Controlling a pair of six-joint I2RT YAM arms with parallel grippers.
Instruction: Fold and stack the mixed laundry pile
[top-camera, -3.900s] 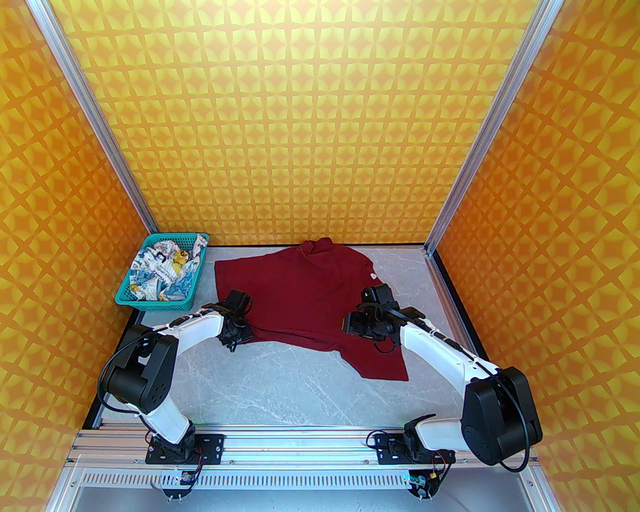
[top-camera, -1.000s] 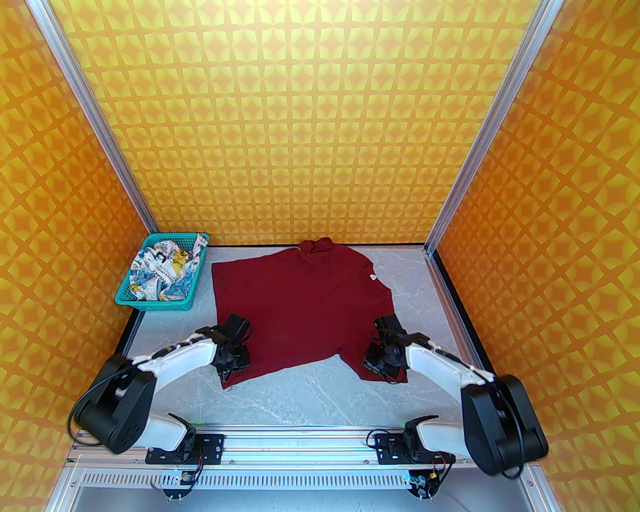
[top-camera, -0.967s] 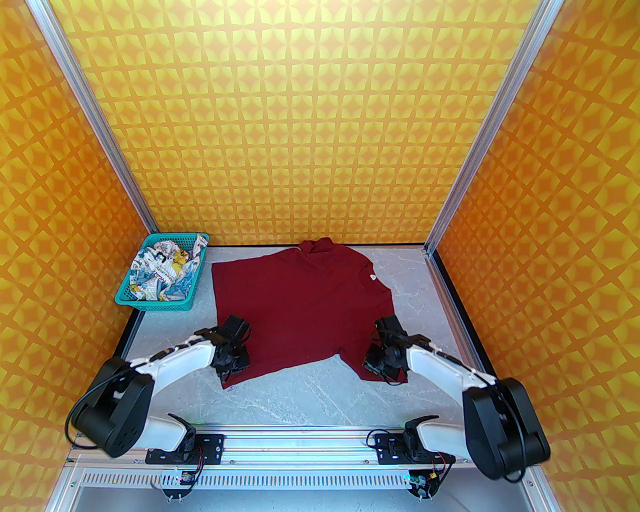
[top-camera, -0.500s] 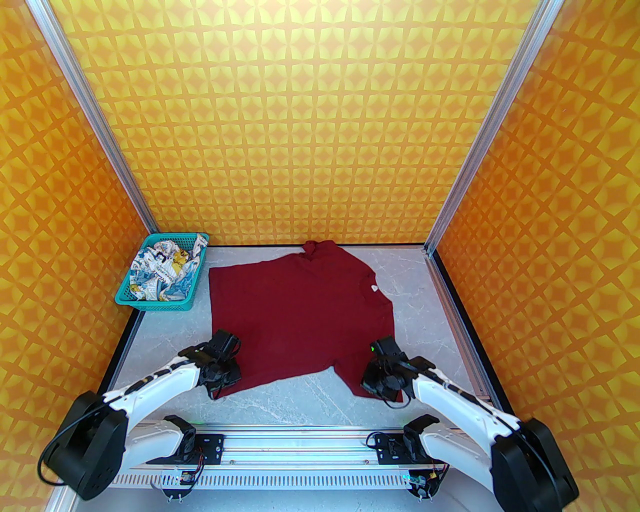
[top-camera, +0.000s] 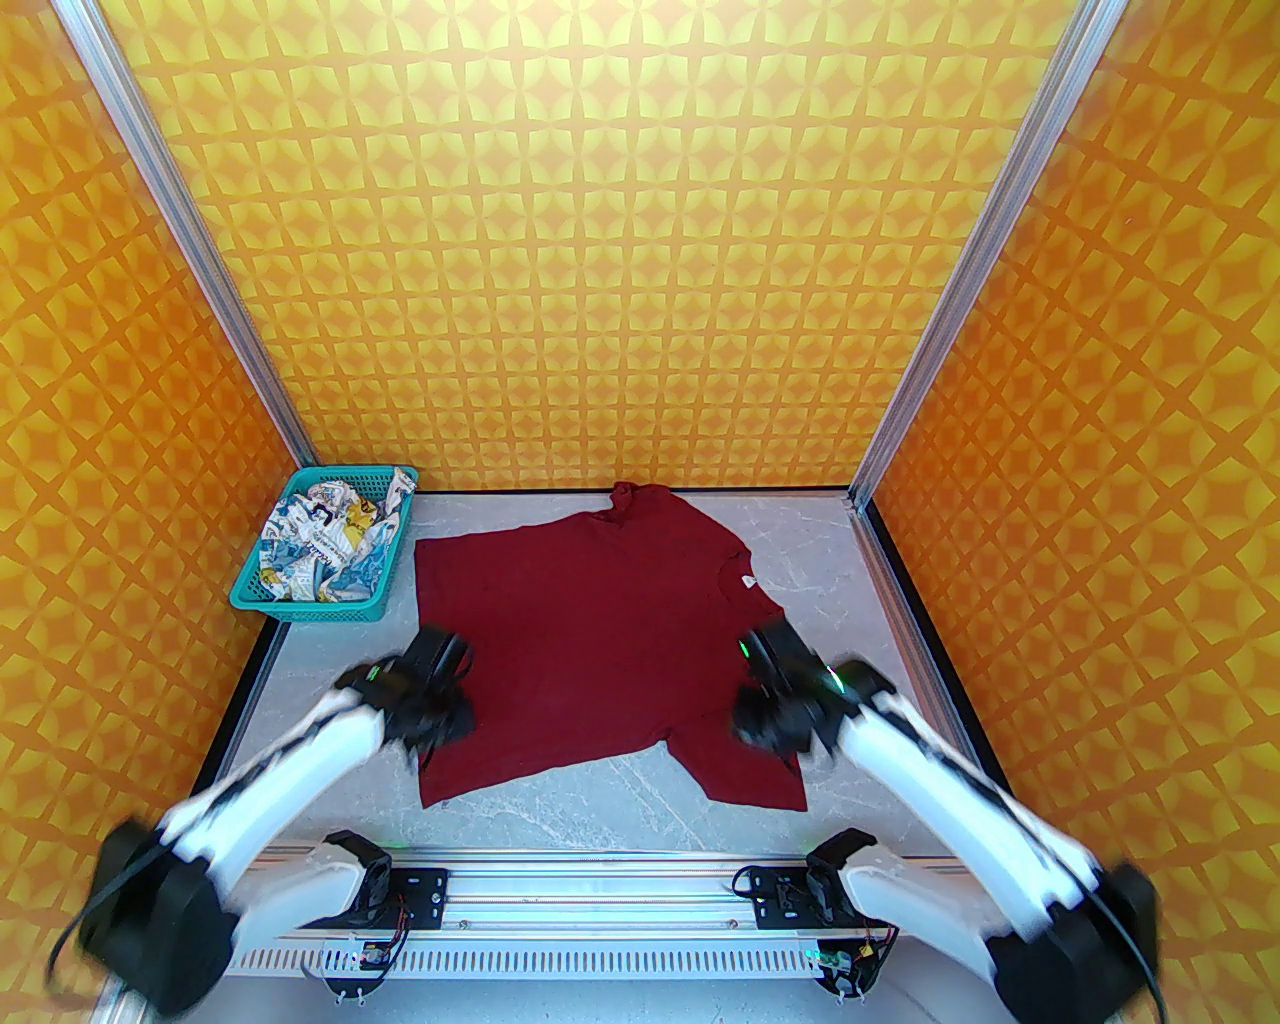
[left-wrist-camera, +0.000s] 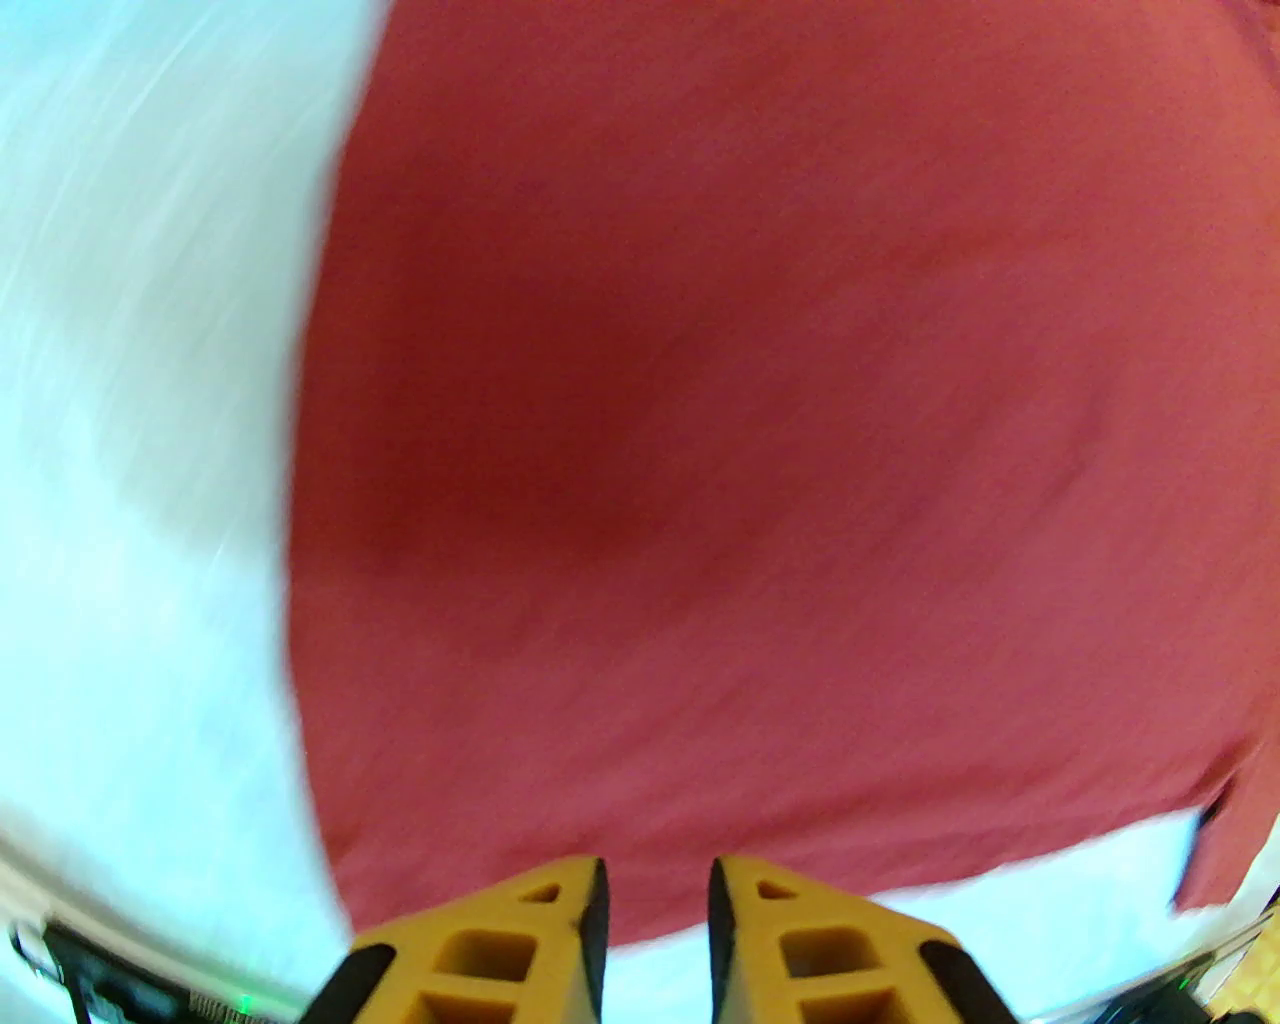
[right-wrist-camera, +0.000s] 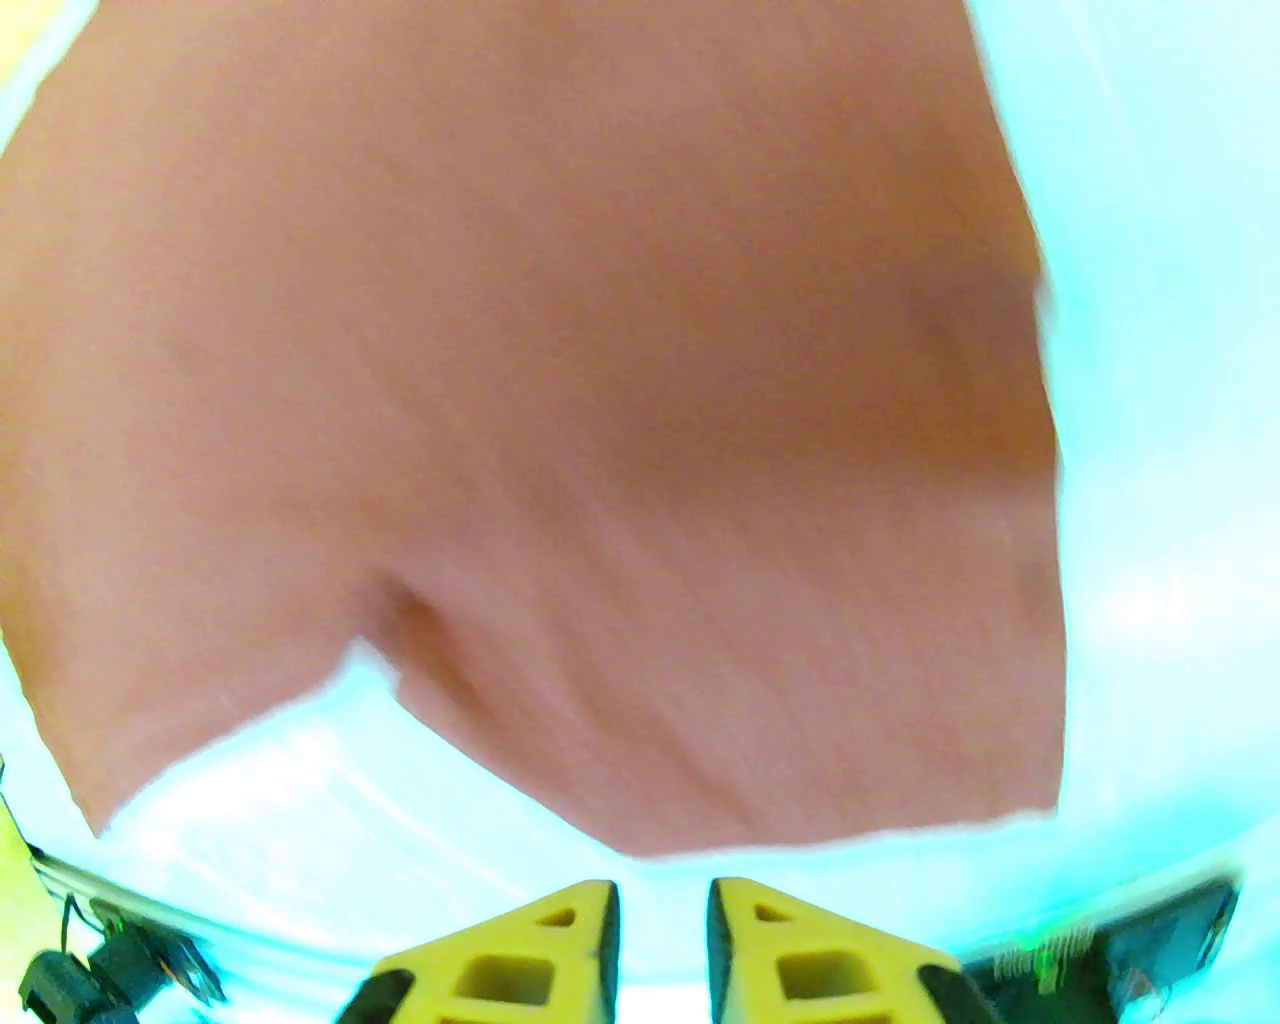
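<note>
In the top view, the dark red T-shirt lies spread flat on the table. We judge its long axis to run left to right, hem on the left, collar on the right. The teal basket, holding the crumpled white printed garment, sits just off the T-shirt's far left corner. The left gripper hangs over the hem edge and the right gripper over the near sleeve, so each arm is nearer its own end.

In the left wrist view, the yellow fingers stand slightly parted and empty, with the T-shirt's near left corner just ahead of them.

In the right wrist view, the fingers are likewise a narrow gap apart, holding nothing. The sleeve's near edge lies just ahead.
</note>
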